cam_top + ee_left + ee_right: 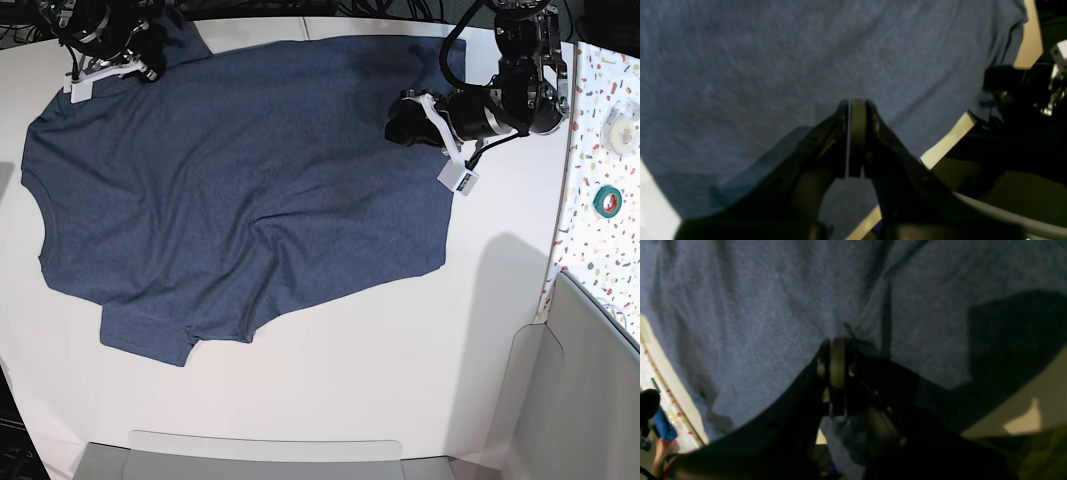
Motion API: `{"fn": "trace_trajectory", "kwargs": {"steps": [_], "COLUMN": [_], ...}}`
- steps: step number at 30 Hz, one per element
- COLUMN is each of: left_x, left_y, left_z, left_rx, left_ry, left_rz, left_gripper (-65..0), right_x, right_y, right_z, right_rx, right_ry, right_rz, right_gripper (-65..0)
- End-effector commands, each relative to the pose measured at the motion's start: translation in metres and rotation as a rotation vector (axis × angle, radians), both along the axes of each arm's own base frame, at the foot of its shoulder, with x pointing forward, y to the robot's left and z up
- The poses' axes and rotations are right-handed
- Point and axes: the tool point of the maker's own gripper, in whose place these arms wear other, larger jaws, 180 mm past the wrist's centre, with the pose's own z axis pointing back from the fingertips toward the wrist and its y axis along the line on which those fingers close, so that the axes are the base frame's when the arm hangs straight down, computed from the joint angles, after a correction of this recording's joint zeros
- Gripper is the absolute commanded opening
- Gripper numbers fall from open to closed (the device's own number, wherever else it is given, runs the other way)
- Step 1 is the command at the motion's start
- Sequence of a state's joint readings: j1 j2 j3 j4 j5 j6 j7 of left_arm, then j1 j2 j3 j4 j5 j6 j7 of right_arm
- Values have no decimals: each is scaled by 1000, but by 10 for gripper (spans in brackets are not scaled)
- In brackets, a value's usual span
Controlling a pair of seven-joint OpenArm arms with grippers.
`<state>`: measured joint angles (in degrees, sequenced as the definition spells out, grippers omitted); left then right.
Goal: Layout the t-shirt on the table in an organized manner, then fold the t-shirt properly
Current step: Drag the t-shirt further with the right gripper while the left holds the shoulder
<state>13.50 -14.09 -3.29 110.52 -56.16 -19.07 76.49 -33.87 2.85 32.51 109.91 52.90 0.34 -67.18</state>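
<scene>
The navy t-shirt [230, 180] lies spread on the white table [400, 360], plain side up, with wrinkles near its middle and one sleeve [145, 335] toward the front. My right gripper [150, 62] is at the shirt's back left corner. In its wrist view the right gripper [838, 338] is shut above the t-shirt [756, 306], and creases run beneath its tips. My left gripper [393, 128] is held above the shirt's back right part. It shows shut [857, 101] above the cloth [756, 66].
A speckled strip [600, 150] along the right holds a green tape roll [607, 200] and a white roll [625, 128]. Grey panels stand at the front edge [260, 455] and front right [590, 400]. The table's back edge [947, 140] is close to the left gripper.
</scene>
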Motion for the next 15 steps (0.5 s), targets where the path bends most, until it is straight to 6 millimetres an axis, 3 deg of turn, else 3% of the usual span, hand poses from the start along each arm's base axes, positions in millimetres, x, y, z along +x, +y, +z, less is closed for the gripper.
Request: {"fn": "trace_trajectory", "kwargs": {"steps": [1, 5, 12, 15], "left_x": [4, 4, 0, 0], "left_y": [1, 1, 0, 1], "left_z": [9, 8, 6, 6], "left_rx": [-12, -12, -12, -12], "left_ry": [-32, -30, -17, -18], "left_rz": [0, 0, -1, 0], "left_gripper": [-646, -646, -646, -646], "right_x": [-19, -11, -6, -1], "right_y": [-5, 0, -6, -25], "right_z": [0, 30, 42, 48], "right_rx": [-25, -15, 25, -16], "right_ry": [62, -13, -58, -90], "right_rz": [8, 66, 37, -12], "right_gripper": [-650, -650, -650, -650]}}
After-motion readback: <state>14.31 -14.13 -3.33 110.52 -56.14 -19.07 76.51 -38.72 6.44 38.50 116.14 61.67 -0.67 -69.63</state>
